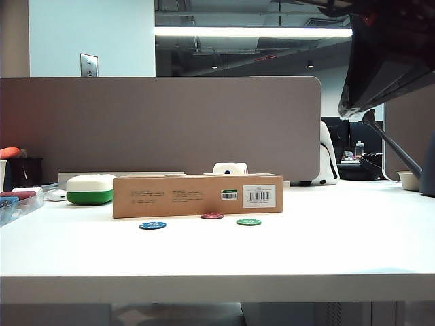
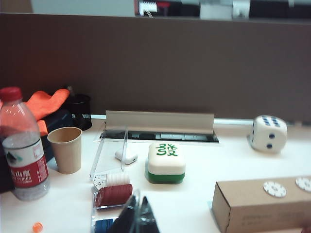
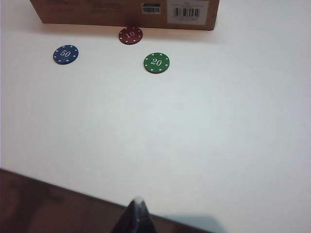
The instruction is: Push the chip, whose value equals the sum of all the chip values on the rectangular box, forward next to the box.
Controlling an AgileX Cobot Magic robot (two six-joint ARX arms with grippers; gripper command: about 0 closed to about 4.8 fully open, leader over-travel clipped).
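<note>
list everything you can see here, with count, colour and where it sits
rectangular box: 1, brown, mid table
white chips: 2 seen, on the box top
chip: 1, dark red, marked 10, beside the box front
blue chip: 1, marked 50, left, farther from box
green chip: 1, marked 20, right
mahjong-tile case: 1, white and green, behind box
die: 1, white, behind box
paper cup: 1, tan, far left
water bottle: 1, red cap
left gripper: shut, raised
right gripper: shut, raised before the chips

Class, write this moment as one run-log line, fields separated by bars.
red chip beside rectangular box | left pincer shut, raised near tray | right pincer shut, back from chips
</note>
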